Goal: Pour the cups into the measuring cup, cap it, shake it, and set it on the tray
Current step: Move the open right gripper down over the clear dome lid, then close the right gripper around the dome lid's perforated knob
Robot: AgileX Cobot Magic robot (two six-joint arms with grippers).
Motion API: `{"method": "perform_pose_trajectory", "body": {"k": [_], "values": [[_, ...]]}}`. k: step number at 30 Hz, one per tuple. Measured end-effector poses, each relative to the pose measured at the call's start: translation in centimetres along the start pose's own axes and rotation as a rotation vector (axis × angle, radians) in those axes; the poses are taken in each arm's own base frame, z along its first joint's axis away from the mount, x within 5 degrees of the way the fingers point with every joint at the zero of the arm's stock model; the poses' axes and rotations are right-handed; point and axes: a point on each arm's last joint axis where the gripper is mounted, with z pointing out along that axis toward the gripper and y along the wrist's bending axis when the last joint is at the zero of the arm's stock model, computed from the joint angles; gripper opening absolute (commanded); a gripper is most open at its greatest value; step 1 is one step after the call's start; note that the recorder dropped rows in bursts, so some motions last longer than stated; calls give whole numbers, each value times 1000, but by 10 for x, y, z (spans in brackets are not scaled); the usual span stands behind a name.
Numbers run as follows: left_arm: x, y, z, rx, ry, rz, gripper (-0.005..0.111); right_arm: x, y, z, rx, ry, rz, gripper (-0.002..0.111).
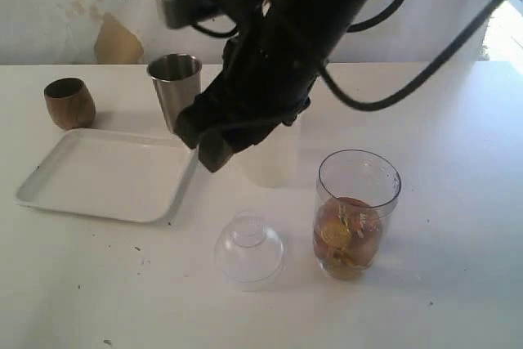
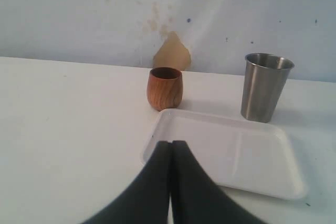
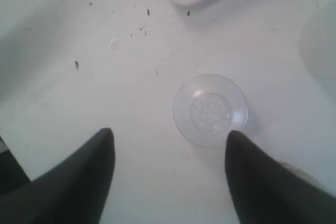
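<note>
From outside, my right gripper (image 1: 214,151) hangs beside the tray (image 1: 106,173); the measuring cup (image 1: 356,214) stands well apart from it. Left wrist: left gripper (image 2: 171,146) pinched closed, empty, tray just ahead, wooden cup (image 2: 165,88) and steel tumbler (image 2: 265,86) beyond. Right wrist: fingers (image 3: 79,182) wide, lid (image 3: 210,109) on the table well below their tips, probably untouched.

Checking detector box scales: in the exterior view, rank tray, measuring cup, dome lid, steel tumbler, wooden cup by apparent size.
1. tray
2. measuring cup
3. dome lid and steel tumbler: look alike; the lid sits nearer the camera, so unranked
4. wooden cup
</note>
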Motion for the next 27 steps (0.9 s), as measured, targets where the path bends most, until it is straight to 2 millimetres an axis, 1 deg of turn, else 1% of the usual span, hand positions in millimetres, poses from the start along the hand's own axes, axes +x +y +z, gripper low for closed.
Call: {"method": "perform_pose_trajectory", "body": {"k": [4,8,12,17,24,27], "values": [[0,0,0,0,0,0,0,-1,-6,30,7,91,5,61],[0,0,0,0,0,0,0,-1,-15,56,32,152,23,61],[0,0,0,0,0,0,0,-3,-21,75,47,168,45,61],[0,0,0,0,0,0,0,-3,-28,94,74,185,43,61],[0,0,0,0,0,0,0,-4,-34,107,114,184,46,61],[0,0,0,0,0,0,0,-3,-37,116,117,203,49,61]]}}
